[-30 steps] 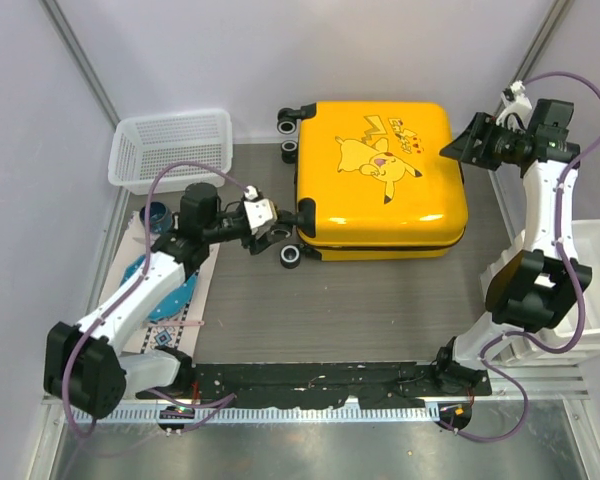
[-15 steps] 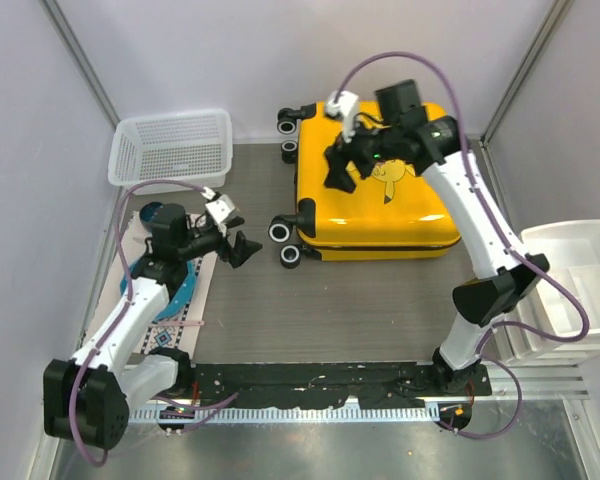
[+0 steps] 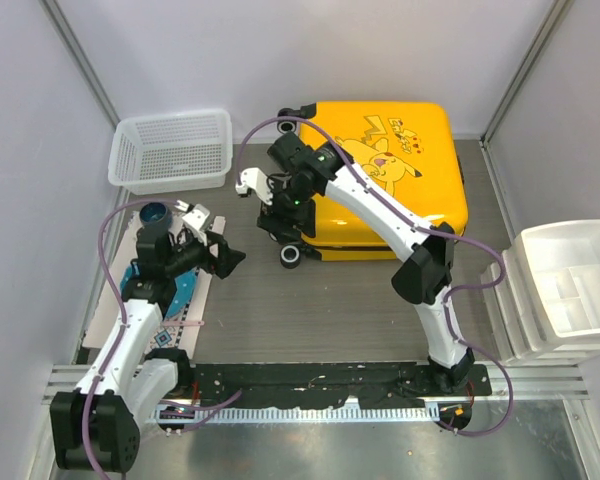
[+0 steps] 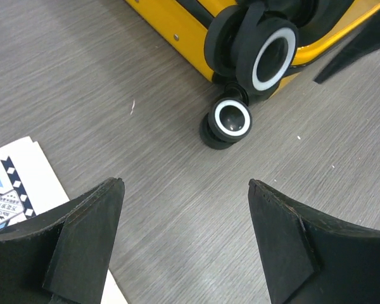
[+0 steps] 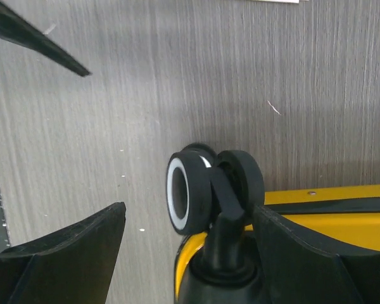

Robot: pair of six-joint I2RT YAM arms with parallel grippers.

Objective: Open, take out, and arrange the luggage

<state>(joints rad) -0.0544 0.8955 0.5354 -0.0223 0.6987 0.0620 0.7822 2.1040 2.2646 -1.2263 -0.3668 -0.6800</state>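
White mesh basket (image 3: 170, 150) at 10 o'clock on bench (image 3: 360, 300). Left claw (image 4: 185, 183), fingers spread apart and empty, hovers low over bare bench at 9 o'clock, facing black wheels (image 4: 233, 120). Yellow luggage (image 3: 390, 180) lies flat, closed, at 12 to 1 o'clock. Right claw (image 5: 189, 212), fingers apart, hangs over wheel at luggage's 9 o'clock edge, gripping nothing. White drawer bins (image 3: 570, 290) at 3 o'clock.

Yellow Pikachu luggage (image 3: 400, 190) closed, flat, table rear.
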